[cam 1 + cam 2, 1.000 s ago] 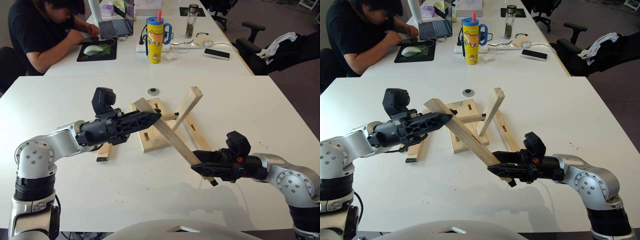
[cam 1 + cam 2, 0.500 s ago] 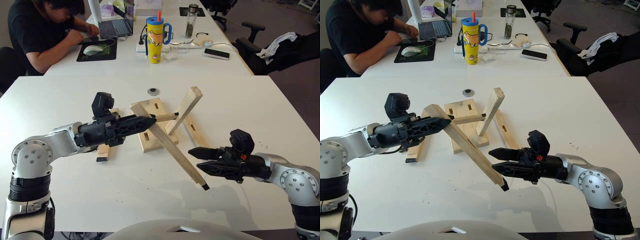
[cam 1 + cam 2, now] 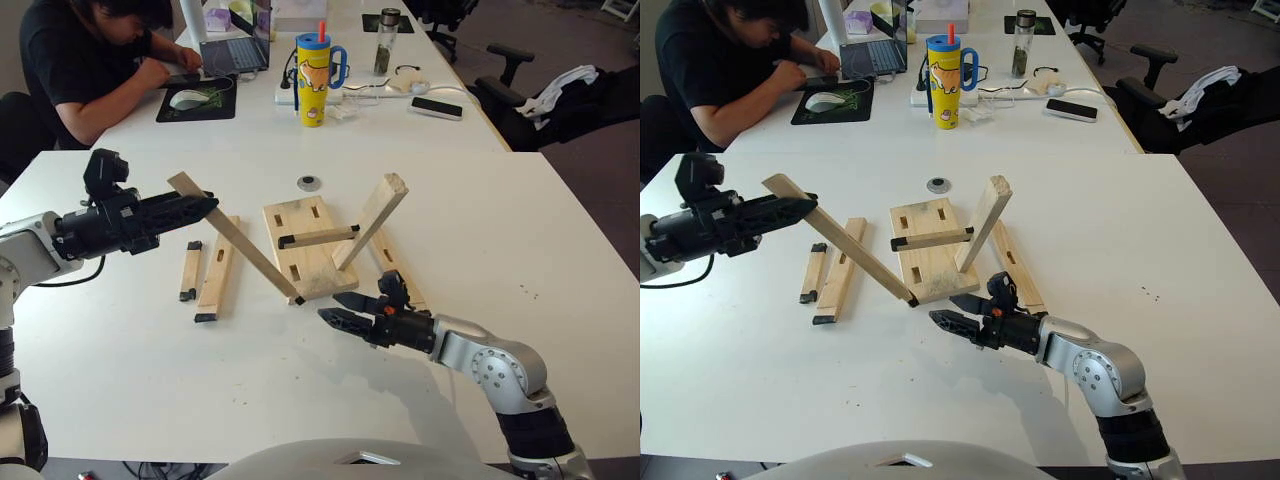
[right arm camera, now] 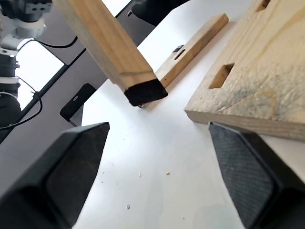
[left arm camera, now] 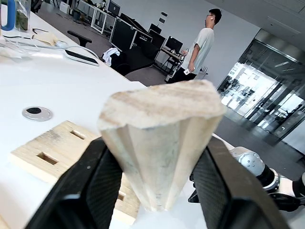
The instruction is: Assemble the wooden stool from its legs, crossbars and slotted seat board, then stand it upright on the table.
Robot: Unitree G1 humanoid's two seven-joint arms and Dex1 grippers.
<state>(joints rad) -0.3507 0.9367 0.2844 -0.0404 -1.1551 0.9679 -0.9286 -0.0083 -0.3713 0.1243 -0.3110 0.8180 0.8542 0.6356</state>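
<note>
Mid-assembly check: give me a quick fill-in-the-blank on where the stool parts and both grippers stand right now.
The left gripper is shut on the ___ end of the raised leg.
The right gripper holds nothing; it is ___.
The seat board lies flat on the table and carries ___ standing leg.
Missing words: upper; open; one.

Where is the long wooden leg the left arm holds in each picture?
Left eye: leg slants left of centre.
Right eye: same, left of centre.
Left wrist: its end, between the jaws.
Right wrist: its black-capped tip.
Shared landmark: slotted seat board.
</note>
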